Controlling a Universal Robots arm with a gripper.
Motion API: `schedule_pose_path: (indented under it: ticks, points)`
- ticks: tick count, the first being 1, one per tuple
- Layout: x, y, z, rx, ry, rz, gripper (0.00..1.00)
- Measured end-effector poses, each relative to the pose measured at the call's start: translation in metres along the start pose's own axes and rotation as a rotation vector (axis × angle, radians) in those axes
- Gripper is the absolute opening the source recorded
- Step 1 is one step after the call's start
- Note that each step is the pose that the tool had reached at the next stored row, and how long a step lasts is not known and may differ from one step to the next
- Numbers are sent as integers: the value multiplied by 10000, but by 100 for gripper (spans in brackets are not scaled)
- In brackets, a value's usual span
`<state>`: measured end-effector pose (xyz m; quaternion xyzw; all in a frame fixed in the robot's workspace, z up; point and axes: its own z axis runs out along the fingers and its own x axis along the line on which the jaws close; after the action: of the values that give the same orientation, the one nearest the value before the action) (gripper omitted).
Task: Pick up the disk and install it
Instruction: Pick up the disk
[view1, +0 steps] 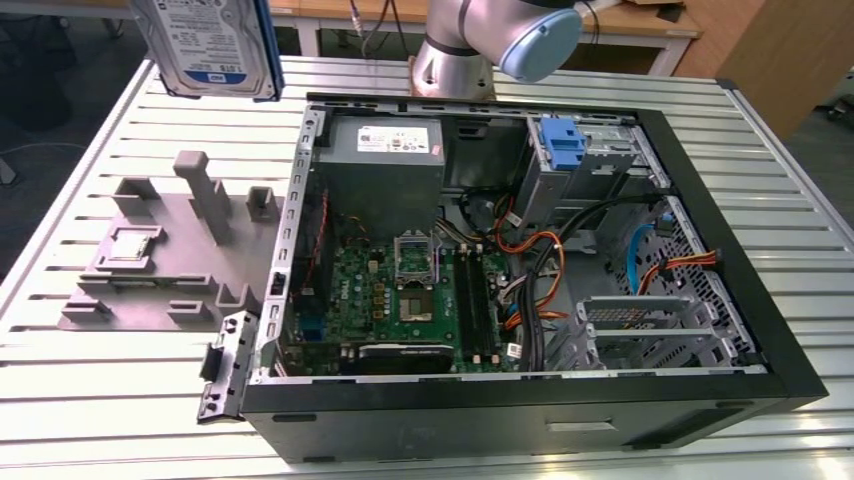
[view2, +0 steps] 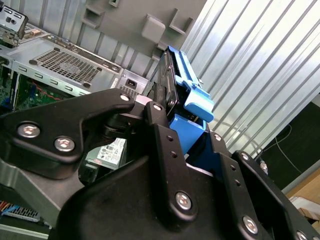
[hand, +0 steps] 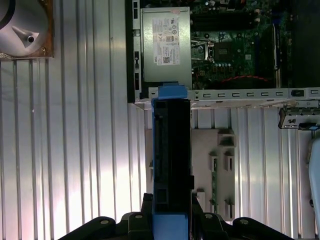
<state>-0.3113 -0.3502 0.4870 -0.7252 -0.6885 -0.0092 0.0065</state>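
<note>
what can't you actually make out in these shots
- Exterior view: the disk is cut off by the top edge, as is the arm.
- First wrist view: the disk is edge-on, so its label face is hidden.
- Second wrist view: the gripper covers most of the disk.

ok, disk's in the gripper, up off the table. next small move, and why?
Probably carry it toward the exterior view's right, over the open case. The gripper is shut on the disk, which hangs on edge above the slatted table, outside the case wall. The cage with the blue latch sits on the case's other side.
</note>
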Motion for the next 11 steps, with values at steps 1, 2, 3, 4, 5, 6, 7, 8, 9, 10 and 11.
schedule_pose_path:
  ticks: [1,2,3,4,5,6,7,8,9,10,11]
  points:
    - [1,16,0,4,0,0,37]
    - [2,33,1,9,0,0,37]
    - [2,46,0,11,-1,0,37]
    - [3,61,0,11,0,-1,37]
    - [4,80,0,12,0,0,37]
    - [5,96,1,12,0,0,37]
    - [5,106,1,12,0,0,37]
    - [4,109,1,12,-1,0,37]
    - [-2,110,1,11,-4,0,37]
    - [-12,111,1,11,-8,0,37]
    - [-27,112,1,11,-14,0,37]
